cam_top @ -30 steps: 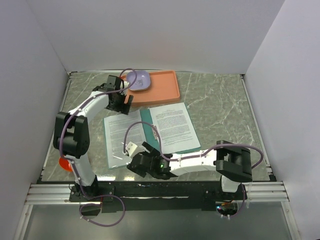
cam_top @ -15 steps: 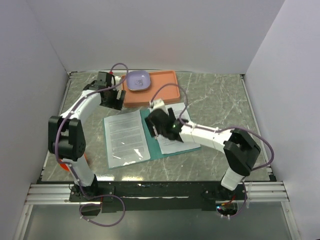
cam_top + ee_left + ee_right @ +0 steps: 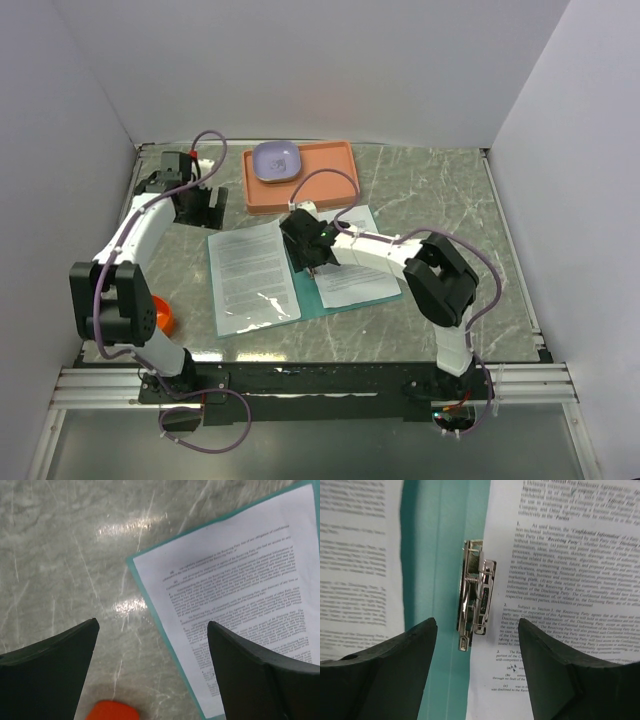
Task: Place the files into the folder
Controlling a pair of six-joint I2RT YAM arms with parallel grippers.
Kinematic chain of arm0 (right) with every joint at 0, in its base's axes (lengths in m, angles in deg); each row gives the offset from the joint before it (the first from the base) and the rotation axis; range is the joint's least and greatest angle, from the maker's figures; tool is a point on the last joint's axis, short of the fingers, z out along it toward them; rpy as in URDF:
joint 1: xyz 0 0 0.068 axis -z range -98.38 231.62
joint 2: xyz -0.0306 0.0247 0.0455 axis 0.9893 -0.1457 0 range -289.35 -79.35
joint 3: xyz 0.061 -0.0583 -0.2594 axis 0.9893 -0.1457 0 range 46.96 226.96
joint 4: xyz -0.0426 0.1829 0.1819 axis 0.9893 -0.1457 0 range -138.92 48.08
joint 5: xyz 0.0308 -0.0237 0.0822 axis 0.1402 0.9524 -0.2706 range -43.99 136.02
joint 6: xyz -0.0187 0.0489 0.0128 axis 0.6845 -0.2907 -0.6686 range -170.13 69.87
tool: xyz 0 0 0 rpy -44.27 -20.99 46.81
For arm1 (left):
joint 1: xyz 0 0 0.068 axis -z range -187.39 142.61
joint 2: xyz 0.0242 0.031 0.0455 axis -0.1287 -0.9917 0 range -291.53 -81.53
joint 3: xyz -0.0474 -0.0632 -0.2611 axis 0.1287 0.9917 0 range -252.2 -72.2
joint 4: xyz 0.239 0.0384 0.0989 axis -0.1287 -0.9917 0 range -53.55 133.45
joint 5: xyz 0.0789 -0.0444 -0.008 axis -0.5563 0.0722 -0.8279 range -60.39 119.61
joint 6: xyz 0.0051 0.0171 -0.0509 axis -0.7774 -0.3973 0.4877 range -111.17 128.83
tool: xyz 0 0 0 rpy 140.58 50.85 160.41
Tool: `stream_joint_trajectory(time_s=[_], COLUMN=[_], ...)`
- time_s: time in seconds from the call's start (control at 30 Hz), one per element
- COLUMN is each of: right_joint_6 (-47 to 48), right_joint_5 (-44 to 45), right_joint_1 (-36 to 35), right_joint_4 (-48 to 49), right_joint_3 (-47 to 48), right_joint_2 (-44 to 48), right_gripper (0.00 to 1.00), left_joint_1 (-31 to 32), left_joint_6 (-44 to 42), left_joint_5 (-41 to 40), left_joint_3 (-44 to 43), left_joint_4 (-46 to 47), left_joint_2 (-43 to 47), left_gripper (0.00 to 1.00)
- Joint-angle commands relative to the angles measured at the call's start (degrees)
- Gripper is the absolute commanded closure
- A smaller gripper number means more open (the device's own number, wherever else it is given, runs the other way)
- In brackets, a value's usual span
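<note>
The teal folder (image 3: 296, 262) lies open on the marble table with one of the files on each half: a left sheet (image 3: 252, 275) and a right sheet (image 3: 358, 262). My right gripper (image 3: 308, 252) hovers over the spine. In the right wrist view it (image 3: 477, 625) is open, its fingers standing either side of the lower end of the metal fastener (image 3: 476, 592), between the left sheet (image 3: 355, 555) and right sheet (image 3: 560, 555). My left gripper (image 3: 203, 210) is open and empty at the back left. Below it (image 3: 152, 627) are bare marble, the folder's edge (image 3: 168, 645) and a sheet (image 3: 235, 590).
An orange-pink tray (image 3: 325, 180) holding a purple bowl (image 3: 277, 160) stands just behind the folder. A small orange object (image 3: 162, 316) lies at the front left by the left arm's base and shows in the left wrist view (image 3: 112, 711). White walls enclose the table.
The right arm moved from the folder's front edge back over the folder's spine. The left arm drew away from the tray toward the back left corner, uncovering the orange object.
</note>
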Motion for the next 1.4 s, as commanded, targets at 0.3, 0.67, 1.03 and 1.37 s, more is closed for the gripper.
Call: stream_joint_trajectory(time_s=[0.3, 0.67, 1.03, 1.37], right_joint_6=[-3.5, -4.5, -4.2, -6.2], right_joint_5=[-1.6, -2.2, -1.3, -5.1], right_joint_1=[0.5, 1.2, 1.6, 2.1], right_joint_4=[-3.4, -2.7, -2.5, -0.1], right_joint_3=[6.1, 6.3, 5.4, 3.1], right_joint_2=[-4.7, -8.1, -7.6, -8.8], right_gripper=[0.36, 0.48, 0.43, 0.77], left_joint_1=[-4.1, -5.3, -5.8, -5.8], left_joint_6=[-3.0, -3.9, -4.0, -4.3], left_joint_5=[3.9, 4.0, 5.3, 5.1], left_joint_3=[5.7, 7.9, 8.5, 10.2], left_joint_4=[-2.5, -2.9, -3.0, -3.0], left_joint_2=[10.5, 11.7, 11.5, 11.2], left_gripper=[0.02, 0.02, 0.03, 0.02])
